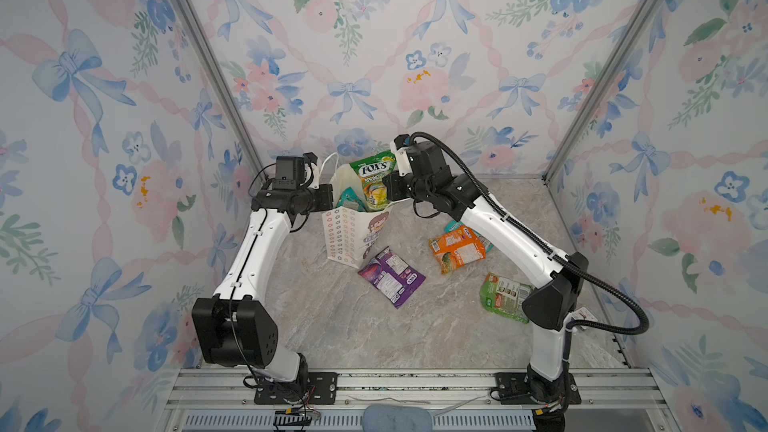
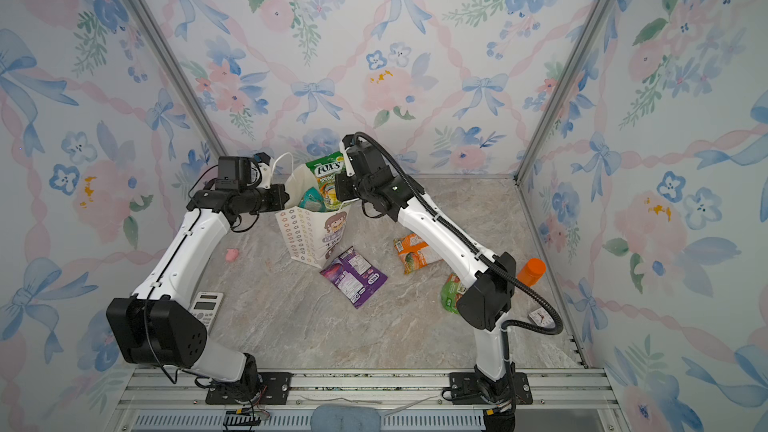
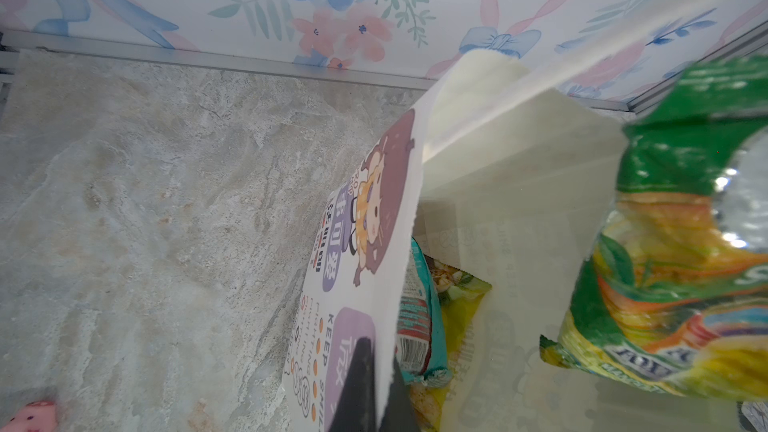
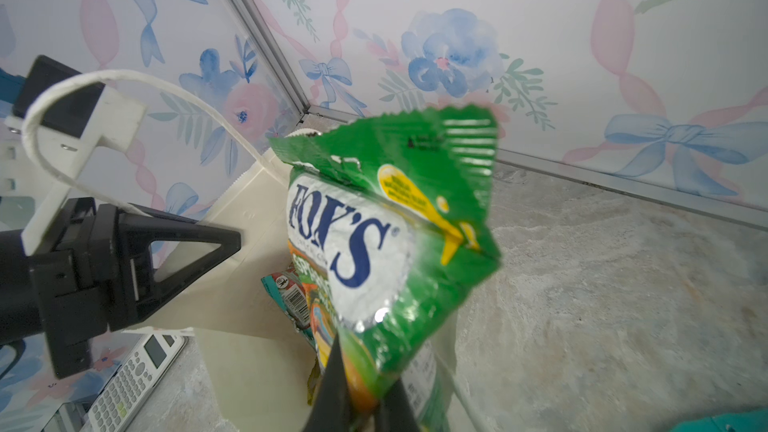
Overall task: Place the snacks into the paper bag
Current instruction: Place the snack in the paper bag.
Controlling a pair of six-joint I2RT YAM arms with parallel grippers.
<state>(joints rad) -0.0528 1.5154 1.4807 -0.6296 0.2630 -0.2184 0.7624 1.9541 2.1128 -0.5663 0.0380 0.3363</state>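
Note:
The paper bag (image 1: 353, 238) (image 2: 309, 234) stands upright at the back of the table. My left gripper (image 3: 384, 363) is shut on the bag's printed wall (image 3: 365, 218), holding the mouth open. My right gripper (image 4: 365, 401) is shut on the right side edge of a green FOX'S snack pouch (image 4: 386, 234) (image 1: 372, 178), which hangs over the bag's opening. A teal pouch (image 3: 419, 317) and a yellow one (image 3: 461, 305) lie inside the bag. On the table lie a purple pouch (image 1: 390, 276), an orange pouch (image 1: 457, 249) and a green pouch (image 1: 503, 297).
An orange bottle (image 2: 531, 272) stands by the right wall. A calculator (image 2: 205, 307) lies under my left arm and a small pink object (image 2: 232, 255) left of the bag. A small clock (image 2: 542, 317) lies near the right arm's base. Floral walls close three sides.

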